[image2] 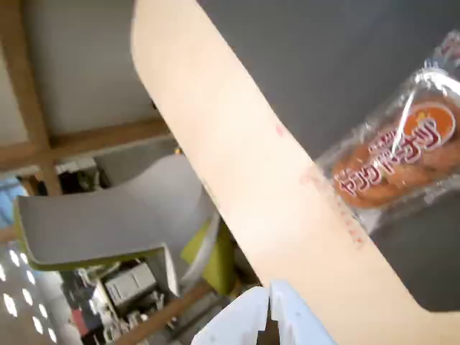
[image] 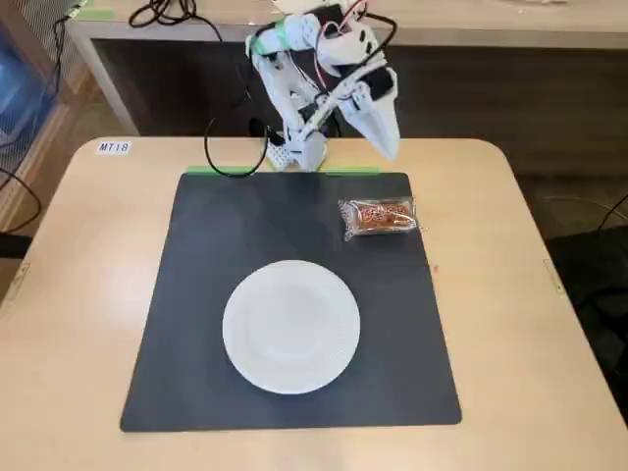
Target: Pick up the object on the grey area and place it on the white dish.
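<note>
One wrapped object [image: 379,217] lay on the grey area [image: 235,226] near its far right corner, long axis left-right, just below the raised, clenched end effector [image: 389,147]; white dish [image: 291,326] waited nearer.

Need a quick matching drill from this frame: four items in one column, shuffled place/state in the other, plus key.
Things:
1. snack
2. white dish
3. grey mat
4. gripper

Places/states:
A. empty, near the mat's middle toward the front edge
B. raised above the mat's far edge, fingertips together
C. lying on the mat's far right part in the fixed view
D. flat on the wooden tabletop, under dish and snack

Pairs: 1-C, 2-A, 3-D, 4-B
</note>
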Robot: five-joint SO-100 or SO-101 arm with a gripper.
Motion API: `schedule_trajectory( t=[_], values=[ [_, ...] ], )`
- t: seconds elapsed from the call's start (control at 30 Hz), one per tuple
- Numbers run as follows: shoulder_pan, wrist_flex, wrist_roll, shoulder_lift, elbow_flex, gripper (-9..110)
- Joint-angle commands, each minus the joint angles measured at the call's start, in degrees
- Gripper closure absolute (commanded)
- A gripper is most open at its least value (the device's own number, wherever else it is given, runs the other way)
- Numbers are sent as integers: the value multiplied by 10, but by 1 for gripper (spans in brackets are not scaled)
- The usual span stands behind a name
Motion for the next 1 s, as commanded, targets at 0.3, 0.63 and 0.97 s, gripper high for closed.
schedule_trajectory(
  t=[0.3, 0.63, 0.97],
  values=[
    [-68, 124, 127, -288, -165, 102],
    [-73, 136, 381, -321, -166, 75],
    [-109, 123, 491, -381, -205, 54]
  ],
)
